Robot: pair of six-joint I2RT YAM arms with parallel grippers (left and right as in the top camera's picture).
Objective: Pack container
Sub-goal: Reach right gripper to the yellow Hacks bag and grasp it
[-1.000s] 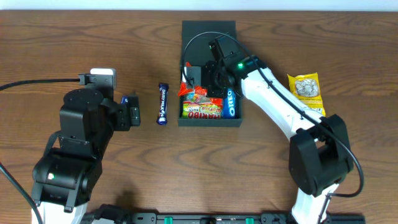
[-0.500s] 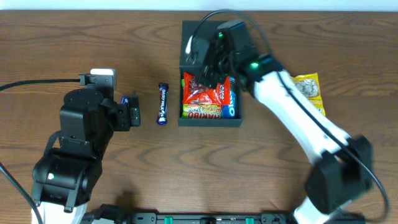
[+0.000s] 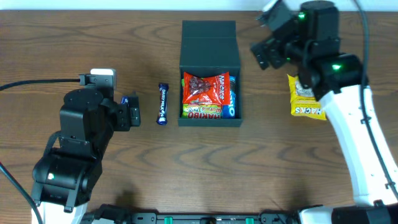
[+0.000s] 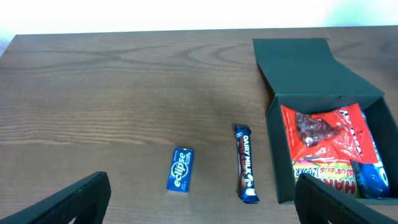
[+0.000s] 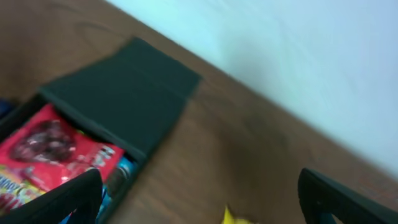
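The container (image 3: 210,43) sits in the middle of the surface with its flip lid laid back flat on the far side. The open half looks well filled, with a red packet (image 3: 205,89) on top, a Haribo bag (image 3: 201,112) at the near edge and an Oreo pack (image 3: 231,104) along the right wall. The right tool (image 3: 268,53) hangs high off the container's far right corner, fingers spread wide with nothing between them. A yellow snack packet (image 3: 306,93) lies on the surface to the right of the container, its long axis running near-to-far and partly under the right arm. It is rightward and nearer the robot than that tool, so I'd say it falls to the right arm. Only the box's right wall stands between packet and box. On the other side, a Dairy Milk bar (image 3: 163,104) lies lengthwise near-to-far just left of the container. An Eclipse mint box (image 4: 181,169) lies further left, close before the left tool (image 3: 133,114), which is also spread and empty.
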